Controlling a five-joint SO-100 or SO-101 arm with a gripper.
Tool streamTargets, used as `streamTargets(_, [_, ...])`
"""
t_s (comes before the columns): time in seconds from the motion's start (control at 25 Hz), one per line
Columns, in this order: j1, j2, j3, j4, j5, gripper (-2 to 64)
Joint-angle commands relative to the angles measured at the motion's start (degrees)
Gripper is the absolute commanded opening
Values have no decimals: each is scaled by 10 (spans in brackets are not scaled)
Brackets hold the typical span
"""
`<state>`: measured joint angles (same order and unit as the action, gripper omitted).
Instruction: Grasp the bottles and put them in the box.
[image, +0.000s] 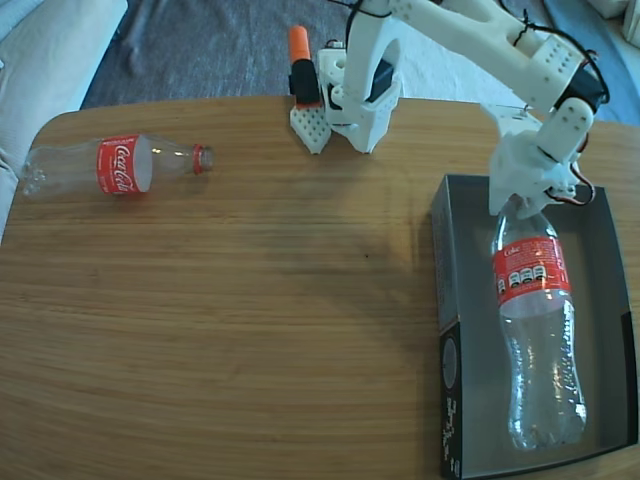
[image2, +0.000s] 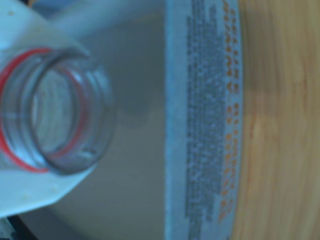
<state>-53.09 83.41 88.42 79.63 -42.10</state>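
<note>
A clear Coca-Cola bottle (image: 535, 330) lies lengthwise in the box (image: 447, 300) at the right of the fixed view, its base toward the near end. My gripper (image: 520, 195) is at its neck over the box's far end and looks shut on it. In the wrist view the bottle's uncapped mouth (image2: 102, 125) with a red ring presses against a white finger (image2: 30, 195), above the box's grey floor and its printed wall (image2: 210, 115). A second bottle (image: 120, 165) with a red cap lies on its side at the table's far left, well away from the gripper.
The arm's white base (image: 360, 90) stands at the back edge of the wooden table (image: 260, 320), with an orange and black tool (image: 300, 60) and a white perforated piece (image: 310, 125) beside it. A pale cushion (image: 40, 50) lies beyond the table's left corner.
</note>
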Motion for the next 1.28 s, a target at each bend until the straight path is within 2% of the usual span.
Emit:
streamTargets(0.0, [12, 2, -5, -1, -1, -4])
streamTargets(0.64, [28, -27, 40, -47, 0, -4])
streamTargets(0.96, [25, -26, 42, -48, 0, -3])
streamTargets(1.04, [25, -23, 42, -47, 1, 46])
streamTargets(1.16, [26, -23, 42, -43, 18, 238])
streamTargets(1.2, [26, -25, 42, -45, 28, 279])
streamTargets(1.24, [26, -25, 41, -45, 33, 294])
